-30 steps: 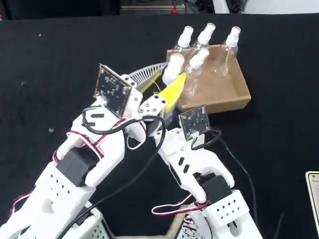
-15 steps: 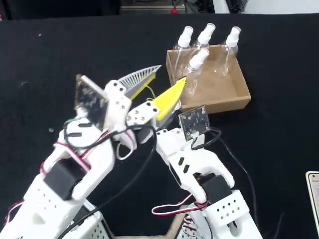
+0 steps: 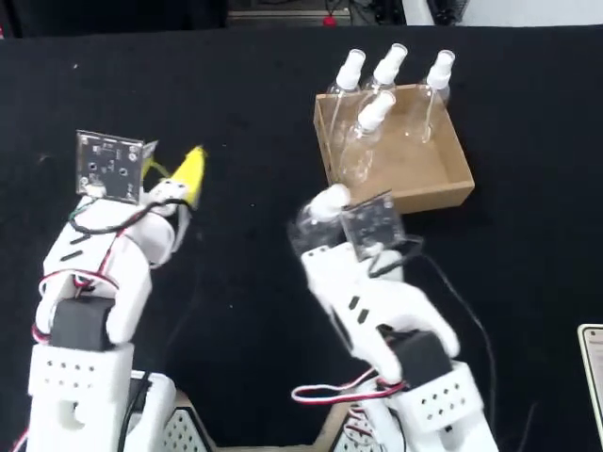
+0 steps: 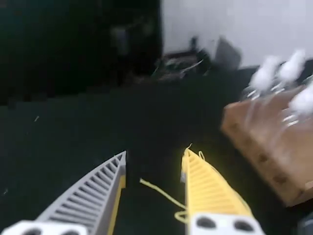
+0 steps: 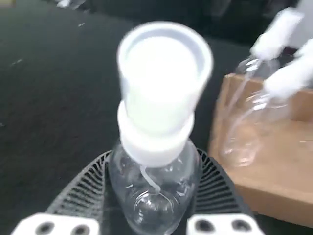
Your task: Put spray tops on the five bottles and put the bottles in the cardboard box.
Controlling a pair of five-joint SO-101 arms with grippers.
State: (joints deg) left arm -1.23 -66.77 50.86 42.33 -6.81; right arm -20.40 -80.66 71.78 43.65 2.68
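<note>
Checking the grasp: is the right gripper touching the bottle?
Touching. Right wrist view shows the right gripper pressing both sides of the bottle.

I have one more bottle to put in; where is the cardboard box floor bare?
The box floor is bare at its front right, bordered by the front and right walls. Four bottles crowd the back and the left side. The right pincer grips the fifth bottle outside the front left corner.
</note>
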